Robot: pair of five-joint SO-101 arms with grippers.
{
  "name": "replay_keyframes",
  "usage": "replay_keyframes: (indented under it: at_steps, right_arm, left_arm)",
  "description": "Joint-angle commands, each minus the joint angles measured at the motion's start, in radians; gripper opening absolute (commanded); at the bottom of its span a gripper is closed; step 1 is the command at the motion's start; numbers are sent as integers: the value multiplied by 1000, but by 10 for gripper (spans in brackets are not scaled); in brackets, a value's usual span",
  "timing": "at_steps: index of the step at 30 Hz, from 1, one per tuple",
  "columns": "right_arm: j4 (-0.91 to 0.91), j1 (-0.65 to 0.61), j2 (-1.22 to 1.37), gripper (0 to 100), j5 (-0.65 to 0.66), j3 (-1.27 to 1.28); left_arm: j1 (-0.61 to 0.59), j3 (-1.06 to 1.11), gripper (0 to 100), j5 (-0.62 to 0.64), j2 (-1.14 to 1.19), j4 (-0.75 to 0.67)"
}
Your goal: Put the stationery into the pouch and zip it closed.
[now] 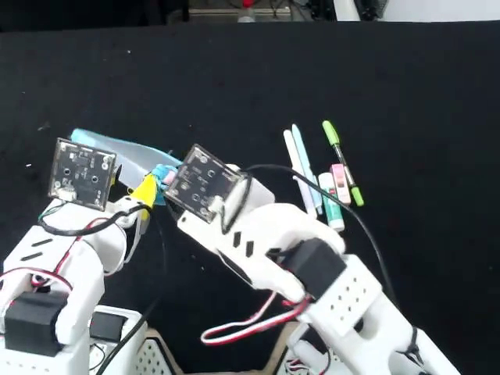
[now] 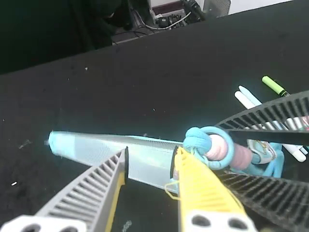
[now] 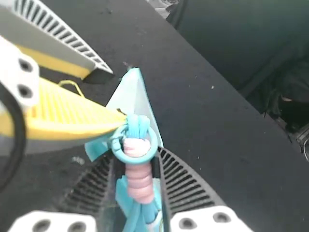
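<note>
Your pouch [image 1: 117,148] is held up above the black table [image 1: 234,78], left of the middle, with its long side running left to right. Its zip pull [image 3: 139,183], a pink piece on a blue ring and cord, sits at the pouch's right end.

Your right gripper [image 3: 137,162] is over that end. Its two dark fingers are closed in tight on the zip pull, one on each side of the pink piece.

Your left gripper [image 2: 150,159] is up at the pouch just left of the pull. Its jaws stand partly apart, and a flat stretch of pouch shows in the gap between them. The yellow finger [image 2: 193,179] touches the pouch right beside the blue ring, and the grey finger [image 2: 104,181] sits farther left. The tips do not pinch any fabric.

The stationery is on the table to the right of the pouch, outside it. A white pen [image 1: 299,172] and a pale blue pen [image 1: 307,168] lie side by side, a green marker [image 1: 341,160] lies just to their right, and a few shorter pieces lie between them.
</note>
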Motion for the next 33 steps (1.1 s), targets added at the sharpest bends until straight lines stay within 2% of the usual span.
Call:
replay_keyframes:
  at_steps: [1, 7, 15, 22, 27, 33]
  right_arm:
    - [25, 17, -139, 11, -3, -15]
    - [49, 26, -200, 11, -3, 5]
    - [-51, 28, -124, 11, -2, 45]
    - [-57, 29, -110, 11, -2, 44]
    - [-57, 29, -110, 11, -2, 45]
    - [-54, 29, -114, 11, -2, 47]
  left_arm:
    - [5, -4, 167, -9, 6, 5]
    - [5, -15, 166, -2, 3, 26]
    - [5, -91, 166, 3, 3, 64]
    - [41, -295, 170, 210, 21, 141]
    - [140, -308, 170, 230, 104, 198]
    - [145, -318, 170, 230, 140, 229]
